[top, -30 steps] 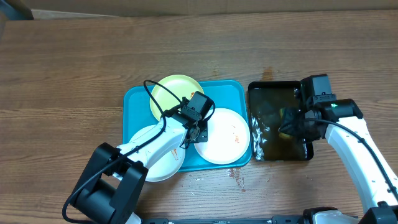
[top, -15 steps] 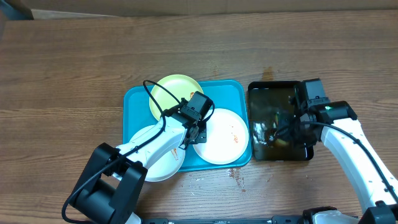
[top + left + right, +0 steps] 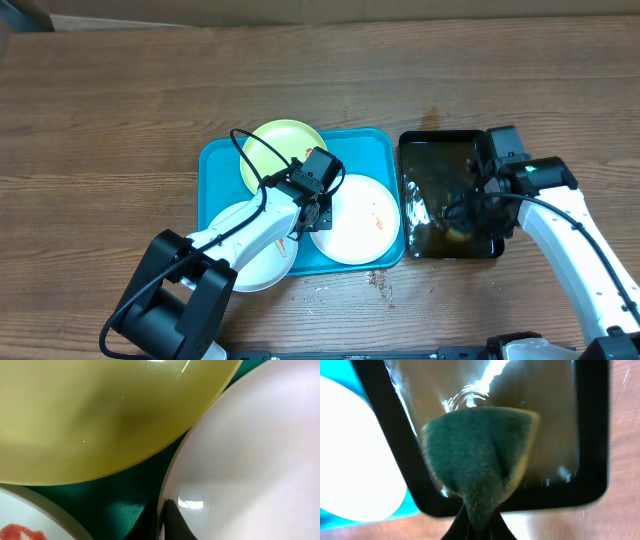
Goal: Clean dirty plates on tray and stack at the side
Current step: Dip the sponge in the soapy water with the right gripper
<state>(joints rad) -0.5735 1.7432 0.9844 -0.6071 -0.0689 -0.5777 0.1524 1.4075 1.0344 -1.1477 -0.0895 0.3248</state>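
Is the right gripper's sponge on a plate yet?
No, the sponge pinched in the right gripper is over the water-filled black tray, beside the white plate, not on it.

Glossy black tray holding water, on wooden table; green-yellow sponge over tray's water.

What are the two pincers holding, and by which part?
Right pincer pinches a green sponge by its bunched edge. Left pincer sits at the rim of a white plate; a grip cannot be told.
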